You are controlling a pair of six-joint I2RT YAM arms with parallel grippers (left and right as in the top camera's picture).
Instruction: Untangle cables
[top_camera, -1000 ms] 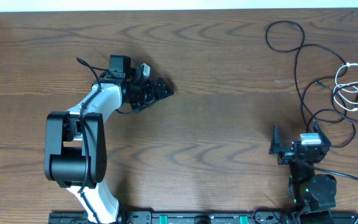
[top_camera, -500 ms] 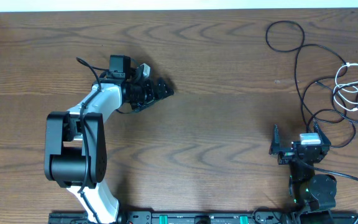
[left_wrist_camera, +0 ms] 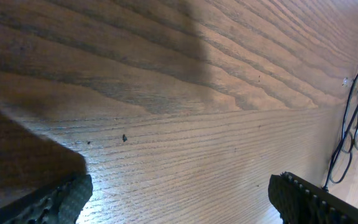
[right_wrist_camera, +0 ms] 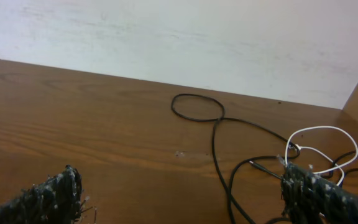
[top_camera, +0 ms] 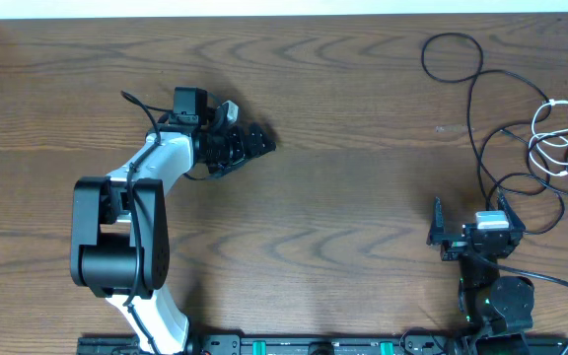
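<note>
1. A brown wood-grain counter point(top_camera: 343, 197) fills the overhead frame, with a plain white wall point(right_wrist_camera: 166, 37) behind it.
2. A long thin black cord point(top_camera: 472, 108) loops down the upper right.
3. A short thin white cord point(right_wrist_camera: 323, 128) lies coiled at the right edge, overlapping the black one.
4. The ribbed black left fingers point(left_wrist_camera: 61, 199) are spread wide and empty.
5. The right fingers point(right_wrist_camera: 48, 196) are also wide and empty.

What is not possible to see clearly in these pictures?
Black cord: overhead, too thin to tell which strand lies on top where it crosses.
White cord: right wrist, lower loops hidden behind a finger.
Both cords: left wrist, cut off by the right edge.
</note>
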